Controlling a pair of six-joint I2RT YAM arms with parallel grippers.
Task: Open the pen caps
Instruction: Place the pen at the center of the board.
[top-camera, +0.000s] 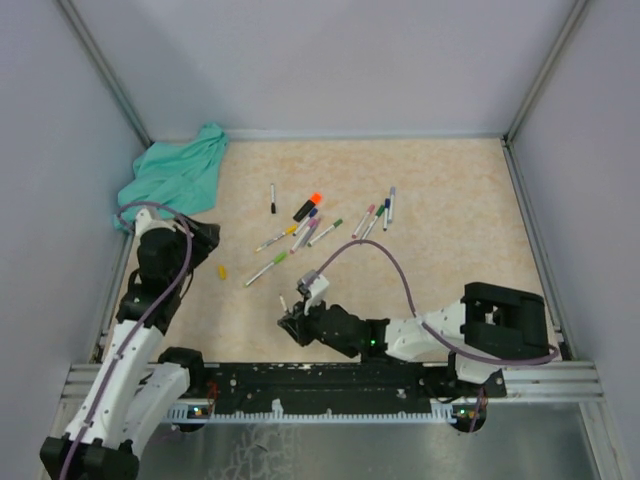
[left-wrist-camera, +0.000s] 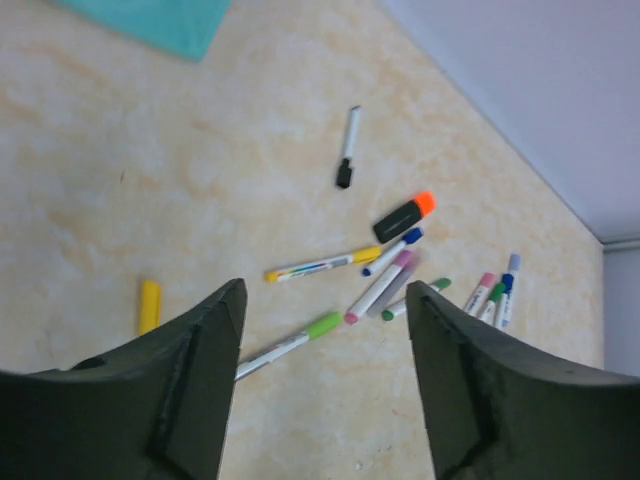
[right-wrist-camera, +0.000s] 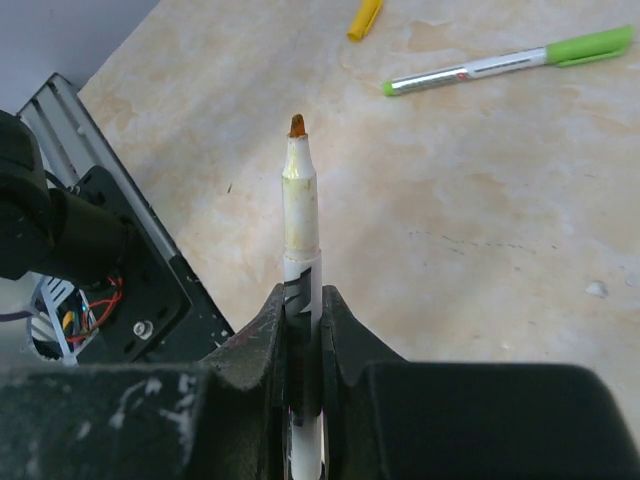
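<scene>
A loose yellow pen cap (top-camera: 221, 272) (left-wrist-camera: 149, 305) (right-wrist-camera: 364, 18) lies on the table. My left gripper (top-camera: 205, 240) (left-wrist-camera: 325, 290) hangs open above the table just beside it, nothing between its fingers. My right gripper (top-camera: 293, 318) (right-wrist-camera: 302, 295) is shut on a white pen barrel (right-wrist-camera: 300, 215) whose bare tip points up and away. A green-capped pen (top-camera: 268, 268) (left-wrist-camera: 290, 342) (right-wrist-camera: 510, 62) lies between the arms. Farther back lie a yellow-capped pen (top-camera: 277, 239) (left-wrist-camera: 320, 265), a black-capped pen (top-camera: 272, 198) (left-wrist-camera: 347, 150) and an orange-capped black marker (top-camera: 308, 206) (left-wrist-camera: 405, 215).
More capped pens (top-camera: 375, 217) (left-wrist-camera: 495, 295) lie in a cluster at the middle right. A teal cloth (top-camera: 175, 175) (left-wrist-camera: 160, 20) is bunched in the back left corner. Grey walls and metal rails enclose the table on three sides.
</scene>
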